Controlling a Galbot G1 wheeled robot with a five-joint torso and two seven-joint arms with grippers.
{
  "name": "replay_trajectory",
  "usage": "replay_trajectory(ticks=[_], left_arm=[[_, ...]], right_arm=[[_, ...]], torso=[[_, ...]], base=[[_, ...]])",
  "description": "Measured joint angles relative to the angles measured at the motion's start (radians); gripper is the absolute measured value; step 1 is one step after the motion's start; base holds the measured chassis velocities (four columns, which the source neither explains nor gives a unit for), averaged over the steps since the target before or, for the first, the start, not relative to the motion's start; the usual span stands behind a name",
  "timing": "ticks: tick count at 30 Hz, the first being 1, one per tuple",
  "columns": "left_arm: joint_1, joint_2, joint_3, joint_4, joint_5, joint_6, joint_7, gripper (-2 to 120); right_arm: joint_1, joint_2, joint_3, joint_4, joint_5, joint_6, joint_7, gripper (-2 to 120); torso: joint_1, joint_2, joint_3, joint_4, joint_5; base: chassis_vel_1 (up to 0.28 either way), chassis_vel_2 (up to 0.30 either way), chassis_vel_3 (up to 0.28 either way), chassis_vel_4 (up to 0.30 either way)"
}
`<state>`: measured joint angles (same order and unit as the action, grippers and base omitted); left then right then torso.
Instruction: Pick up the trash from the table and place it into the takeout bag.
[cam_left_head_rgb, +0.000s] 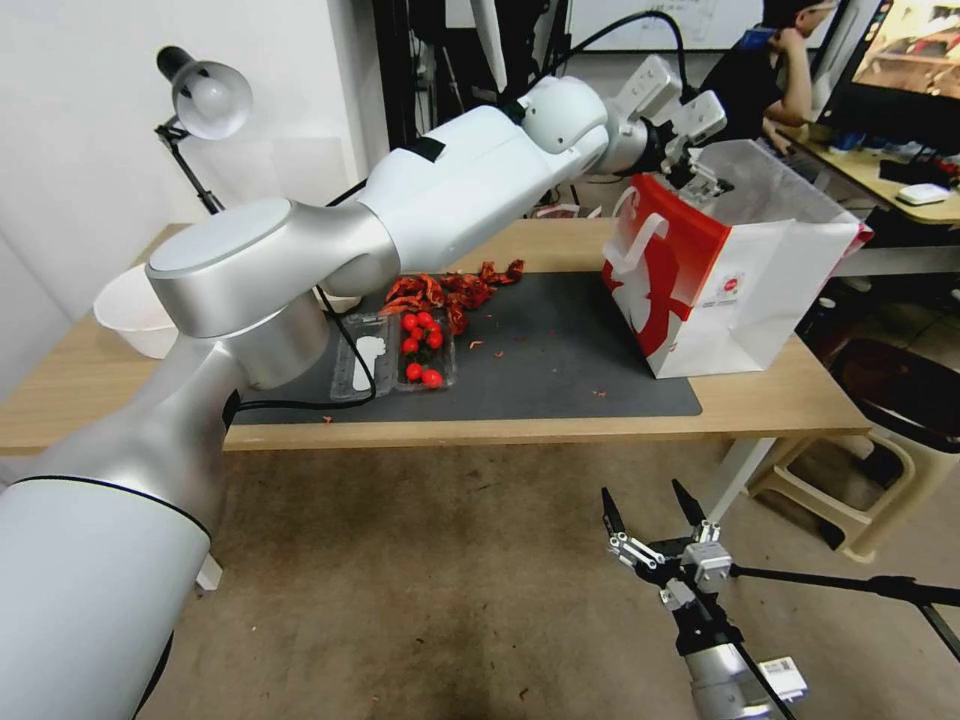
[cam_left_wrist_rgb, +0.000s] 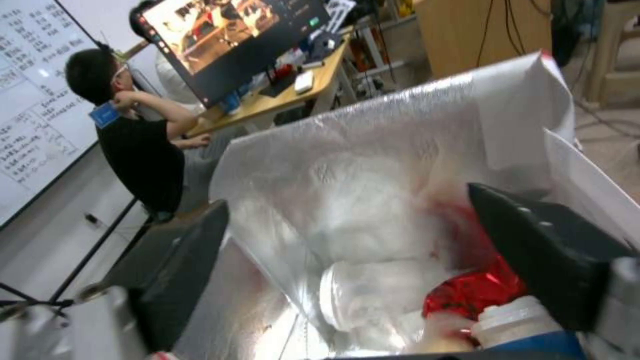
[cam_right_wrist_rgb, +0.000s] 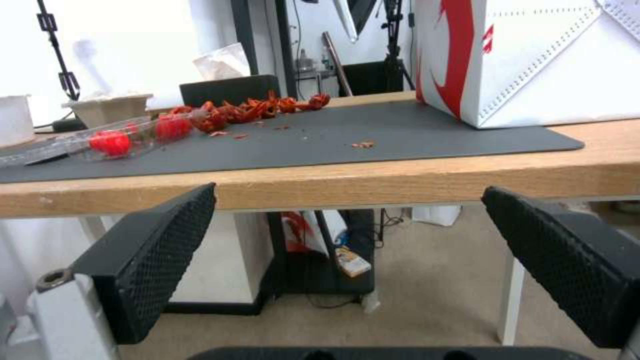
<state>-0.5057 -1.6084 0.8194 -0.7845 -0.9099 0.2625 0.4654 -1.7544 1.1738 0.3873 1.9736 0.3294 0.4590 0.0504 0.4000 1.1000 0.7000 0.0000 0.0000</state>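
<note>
Far left of the table (cam_left_head_rgb: 770, 400) sat a white bowl (cam_left_head_rgb: 130, 315), then a clear clamshell tray (cam_left_head_rgb: 400, 352) of small red tomatoes, lid flopped open, lying on the dark grey mat (cam_left_head_rgb: 560, 350). Just behind it ran a strip of red scraps (cam_left_head_rgb: 450, 290), long axis going left to right along the mat's far edge, with a few crumbs scattered nearer me.

I had the left gripper (cam_left_head_rgb: 700, 180) reached way out over the open mouth of the takeout bag (cam_left_head_rgb: 740, 300), which stood upright on the right end of the mat, mouth up, red side toward the left. In the left wrist view the black pads (cam_left_wrist_rgb: 533, 250) were spread wide with nothing between them, so: released. Down in the foil lining I could see the trash (cam_left_wrist_rgb: 467, 295) piled at the bottom: a crumpled red wrapper, a clear cup lying on its side, a white-lidded blue cup near the gripper.

My take on doing this step well: lift straight up clear of the rim before swinging left, because clipping the white handle (cam_left_head_rgb: 640, 245) would probably tip the bag.

The right gripper (cam_left_head_rgb: 655, 520) hung low in front of the table's near edge, pads (cam_right_wrist_rgb: 167, 260) apart, empty.
</note>
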Motion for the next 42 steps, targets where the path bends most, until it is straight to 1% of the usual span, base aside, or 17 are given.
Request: replay_trajectory(ticks=[3,16,19,22,24,27,28,29,30,31,32,33,34,36,37,40,42], left_arm=[[0.008,0.001,-0.041,-0.012,-0.019,0.007,-0.018,99],[0.036,0.002,-0.106,-0.075,-0.026,0.009,-0.06,100],[0.051,0.018,-0.125,-0.107,-0.02,0.024,-0.108,100],[0.068,0.04,-0.147,-0.134,-0.015,0.043,-0.162,100],[0.09,0.07,-0.169,-0.174,-0.017,0.058,-0.233,100],[0.102,0.087,-0.179,-0.197,-0.022,0.062,-0.271,100],[0.152,0.137,-0.212,-0.284,-0.047,0.065,-0.386,100],[0.185,0.163,-0.232,-0.331,-0.056,0.058,-0.451,100],[0.185,0.163,-0.232,-0.331,-0.056,0.058,-0.451,100],[0.221,0.184,-0.247,-0.377,-0.057,0.044,-0.541,100],[0.294,0.213,-0.262,-0.456,-0.037,-0.002,-0.772,100],[0.338,0.227,-0.264,-0.492,-0.016,-0.04,-0.881,100],[0.338,0.227,-0.264,-0.492,-0.016,-0.04,-0.881,100],[0.469,0.267,-0.261,-0.579,0.091,-0.132,-1.135,100],[0.51,0.281,-0.261,-0.602,0.159,-0.149,-1.178,100],[0.568,0.306,-0.273,-0.638,0.243,-0.161,-1.224,100],[0.594,0.32,-0.284,-0.665,0.256,-0.154,-1.233,100]], right_arm=[[0.006,-0.001,-0.001,0.0,0.0,-0.006,0.0,100],[0.016,-0.002,-0.005,-0.002,0.0,-0.016,0.0,100],[0.02,-0.002,-0.007,-0.004,0.0,-0.02,0.0,100],[0.024,-0.003,-0.007,-0.004,0.0,-0.022,0.0,100],[0.028,-0.005,-0.008,-0.004,0.0,-0.027,0.0,100],[0.031,-0.006,-0.008,-0.004,0.001,-0.029,0.001,100],[0.034,-0.009,-0.008,-0.001,0.002,-0.034,0.002,100],[0.034,-0.01,-0.007,0.0,0.002,-0.035,0.002,100],[0.034,-0.01,-0.007,0.0,0.002,-0.035,0.002,100],[0.032,-0.01,-0.005,0.002,0.002,-0.035,0.003,100],[0.027,-0.01,-0.002,0.004,0.002,-0.035,0.004,100],[0.026,-0.01,-0.002,0.004,0.002,-0.036,0.004,100],[0.026,-0.01,-0.002,0.004,0.002,-0.036,0.004,100],[0.026,-0.01,-0.006,0.003,0.001,-0.036,0.005,100],[0.025,-0.009,-0.007,0.003,0.001,-0.036,0.004,100],[0.023,-0.009,-0.007,0.003,0.0,-0.036,0.004,100],[0.021,-0.009,-0.006,0.004,0.0,-0.036,0.004,100]], torso=[[0.0,0.0,0.0,0.0001,0.0],[0.0,0.0,0.0,-0.0001,0.0],[0.0,0.0,0.0,-0.001,0.0001],[0.0,0.0,0.0,-0.0007,0.0001],[0.0,0.0,0.0,0.0,0.0],[0.0,0.0,0.0,0.0003,0.0],[0.0,0.0,0.0,0.0006,-0.0003],[0.0,0.0,0.0,0.0005,-0.0004],[0.0,0.0,0.0,0.0005,-0.0004],[0.0,0.0,0.0,0.0004,-0.0003],[0.0,0.0,0.0,-0.0001,-0.0004],[0.0,0.0,0.0,-0.0001,-0.0003],[0.0,0.0,0.0,-0.0001,-0.0003],[0.0,0.0,0.0,0.0,-0.0003],[0.0,0.0,0.0,0.0,-0.0003],[0.0,0.0,0.0,0.0,-0.0002],[0.0,0.0,0.0,0.0,-0.0001]], base=[[0.0,0.0,0.0,0.0],[0.0,0.0,0.0,0.0],[0.0,0.0,0.0,0.0],[0.0,0.0,0.0,0.0],[0.0,0.0,0.0,0.0],[0.0,0.0,0.0,0.0],[0.0,0.0,0.0,0.0],[0.0,0.0,0.0,0.0],[0.0,0.0,0.0,0.0],[0.0,0.0,0.0,0.0],[0.0,0.0,0.0,0.0],[0.0,0.0,0.0,0.0],[0.0,0.0,0.0,0.0],[0.0,0.0,0.0,0.0],[0.0,0.0,0.0,0.0],[0.0,0.0,0.0,0.0],[0.0,0.0,0.0,0.0]])
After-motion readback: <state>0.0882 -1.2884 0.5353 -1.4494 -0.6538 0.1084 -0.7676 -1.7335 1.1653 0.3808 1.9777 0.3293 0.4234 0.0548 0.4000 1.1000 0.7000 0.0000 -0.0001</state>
